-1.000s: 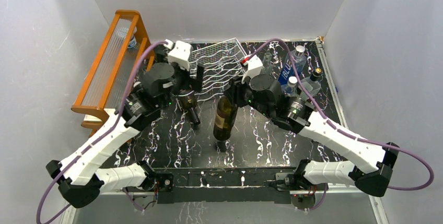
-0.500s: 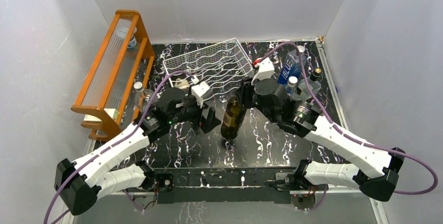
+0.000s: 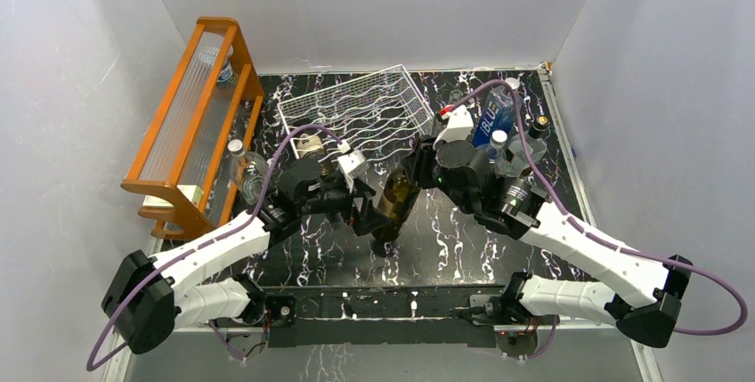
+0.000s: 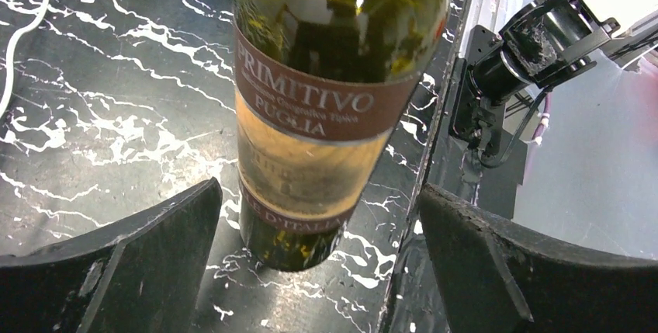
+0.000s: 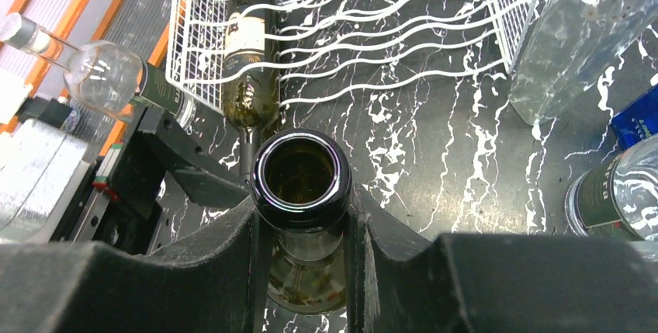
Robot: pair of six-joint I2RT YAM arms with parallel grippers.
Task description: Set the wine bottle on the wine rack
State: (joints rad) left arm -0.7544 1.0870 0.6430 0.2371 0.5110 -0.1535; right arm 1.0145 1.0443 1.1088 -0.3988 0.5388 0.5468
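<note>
Near the wine rack (image 3: 356,115), among clear bottles (image 5: 570,38), right hand (image 5: 301,201) pinches wine bottle (image 4: 318,116); left hand (image 4: 320,228) spread.

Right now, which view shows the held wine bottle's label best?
Left wrist: the label is large and readable, inside the open left pincer. Top external shows the wine bottle small, label unreadable. Right wrist looks down its open mouth, gripped by the right pincer; no label.
</note>
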